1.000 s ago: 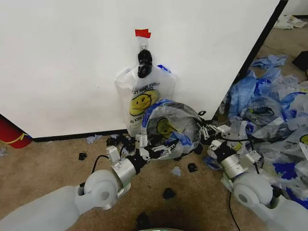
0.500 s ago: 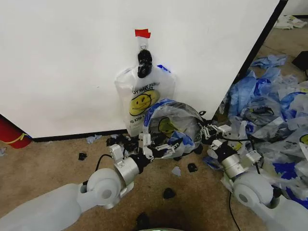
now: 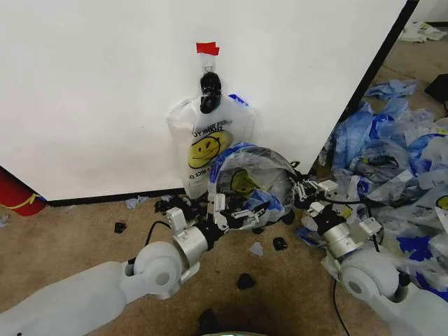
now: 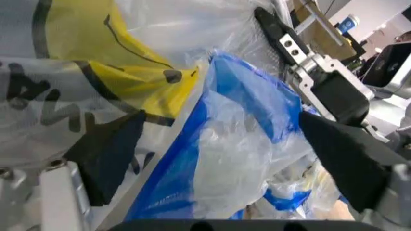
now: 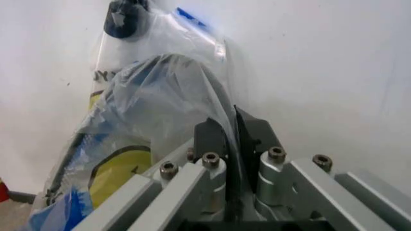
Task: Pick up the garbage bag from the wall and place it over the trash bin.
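Note:
The garbage bag (image 3: 250, 178), see-through with a yellow smiley and blue edges, stands puffed open low against the wall, between my two grippers. My right gripper (image 3: 302, 190) is shut on the bag's thin film at its right side; in the right wrist view the fingers (image 5: 209, 137) pinch the plastic (image 5: 154, 106). My left gripper (image 3: 227, 212) is at the bag's lower left and open. In the left wrist view its dark pads (image 4: 109, 149) stand wide apart, with the bag's blue edge (image 4: 192, 144) lying between them. The trash bin is hidden.
Another smiley bag (image 3: 206, 143) hangs from a black hook (image 3: 209, 91) under red tape (image 3: 207, 48) on the white wall. A mass of blue-and-clear bags (image 3: 399, 161) covers the floor at right. Black scraps (image 3: 245, 281) dot the carpet. A red cylinder (image 3: 14, 192) stands far left.
My left arm has pushed forward and to the right, bringing its open gripper closer under the bag's blue edge. The right gripper has kept its hold in place.

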Available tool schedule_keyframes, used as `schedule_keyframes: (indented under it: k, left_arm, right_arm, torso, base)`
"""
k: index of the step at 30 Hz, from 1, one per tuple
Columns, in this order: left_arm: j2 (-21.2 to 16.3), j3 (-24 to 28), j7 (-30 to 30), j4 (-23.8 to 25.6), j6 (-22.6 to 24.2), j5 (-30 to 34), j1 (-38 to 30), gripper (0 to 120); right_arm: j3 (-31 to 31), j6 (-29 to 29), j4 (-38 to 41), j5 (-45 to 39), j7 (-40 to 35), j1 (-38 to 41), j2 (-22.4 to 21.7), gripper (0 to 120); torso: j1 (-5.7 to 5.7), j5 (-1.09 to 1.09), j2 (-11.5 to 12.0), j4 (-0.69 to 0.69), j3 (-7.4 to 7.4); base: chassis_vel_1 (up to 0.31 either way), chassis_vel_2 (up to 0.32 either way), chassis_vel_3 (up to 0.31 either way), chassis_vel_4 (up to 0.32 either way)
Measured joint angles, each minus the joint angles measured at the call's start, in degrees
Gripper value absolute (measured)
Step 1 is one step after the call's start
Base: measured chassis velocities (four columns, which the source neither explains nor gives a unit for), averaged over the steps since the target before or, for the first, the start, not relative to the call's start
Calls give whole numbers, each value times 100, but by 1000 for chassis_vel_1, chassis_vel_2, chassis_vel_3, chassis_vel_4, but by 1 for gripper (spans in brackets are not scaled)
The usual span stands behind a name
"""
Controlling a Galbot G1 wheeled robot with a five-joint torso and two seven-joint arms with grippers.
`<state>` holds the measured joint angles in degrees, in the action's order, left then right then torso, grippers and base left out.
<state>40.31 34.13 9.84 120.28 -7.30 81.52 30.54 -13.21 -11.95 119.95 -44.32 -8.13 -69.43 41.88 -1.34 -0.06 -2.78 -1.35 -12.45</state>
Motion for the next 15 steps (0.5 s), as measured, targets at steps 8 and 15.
schedule_keyframes:
  k: [8, 15]
  left_arm:
    - [5, 60, 12, -3, -9, 57, -59, 61]
    - [-28, 82, 127, 219, 2, 65, -22, 36]
  right_arm:
    - [32, 5, -18, -53, -16, 66, 28, 0]
    - [37, 15, -47, -76, -34, 67, 36, 0]
  torso:
    - [0, 0, 0, 0, 0]
    - [0, 0, 0, 0, 0]
  base:
    - [0, 0, 0, 0]
    - [0, 0, 0, 0]
